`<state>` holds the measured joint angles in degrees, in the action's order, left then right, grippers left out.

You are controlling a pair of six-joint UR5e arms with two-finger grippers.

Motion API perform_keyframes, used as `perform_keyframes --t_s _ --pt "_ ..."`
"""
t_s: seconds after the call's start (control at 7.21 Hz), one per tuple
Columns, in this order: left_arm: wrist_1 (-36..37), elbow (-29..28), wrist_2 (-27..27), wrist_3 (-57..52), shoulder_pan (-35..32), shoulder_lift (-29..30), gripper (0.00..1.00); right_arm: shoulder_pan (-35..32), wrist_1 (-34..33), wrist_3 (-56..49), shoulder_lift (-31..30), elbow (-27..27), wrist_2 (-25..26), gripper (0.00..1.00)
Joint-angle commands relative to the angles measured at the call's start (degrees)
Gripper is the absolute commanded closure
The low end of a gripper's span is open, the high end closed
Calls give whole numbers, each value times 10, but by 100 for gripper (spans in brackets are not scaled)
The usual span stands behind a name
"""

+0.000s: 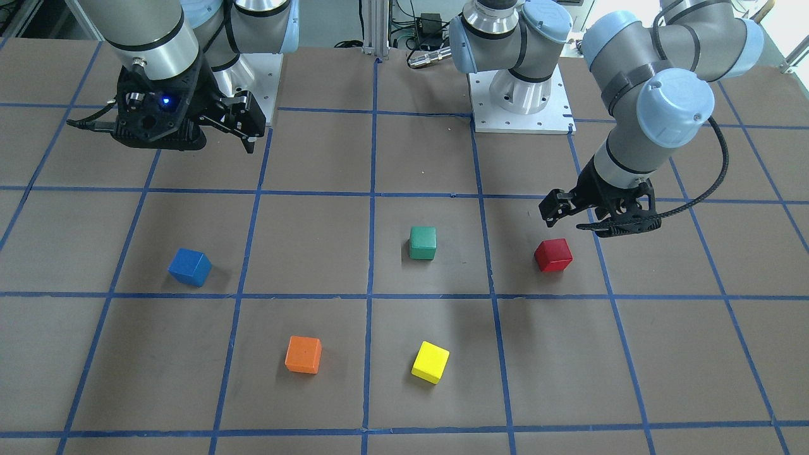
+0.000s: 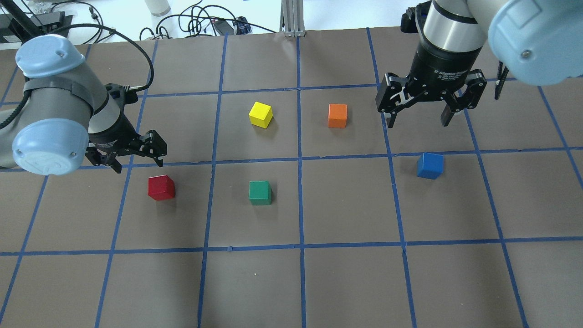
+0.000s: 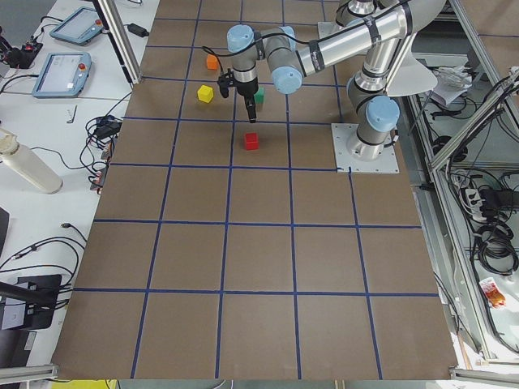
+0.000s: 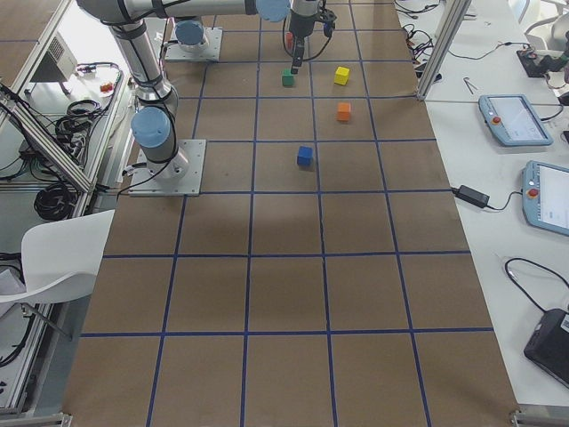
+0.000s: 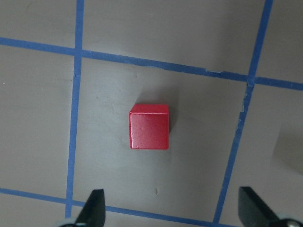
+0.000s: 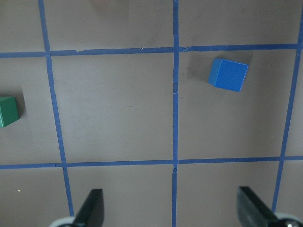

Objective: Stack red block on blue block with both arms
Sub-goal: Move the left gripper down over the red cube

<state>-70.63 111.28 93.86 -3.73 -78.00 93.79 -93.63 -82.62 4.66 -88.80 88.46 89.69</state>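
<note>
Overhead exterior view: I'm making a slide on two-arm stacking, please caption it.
Before any grasp: open left hand hovers near the red block, open right hand near the blue block.

The green block (image 6: 8,111) is cut by the right wrist view's left edge. Of the right gripper (image 6: 169,201) and the left gripper (image 5: 171,201), the wrist views show only the jaws' tips at the bottom edge. The overhead view cuts off the left arm (image 2: 50,109) at its left edge and the right arm (image 2: 451,27) at its top.
</note>
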Motion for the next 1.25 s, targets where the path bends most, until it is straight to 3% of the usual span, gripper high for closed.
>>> perform_keyframes --t_s 0.0,1.11 --pt "36 14 18 -24 6 30 0 0 0 1 0 1 0 0" --pt "62 15 19 -32 6 123 0 0 0 0 0 1 2 0"
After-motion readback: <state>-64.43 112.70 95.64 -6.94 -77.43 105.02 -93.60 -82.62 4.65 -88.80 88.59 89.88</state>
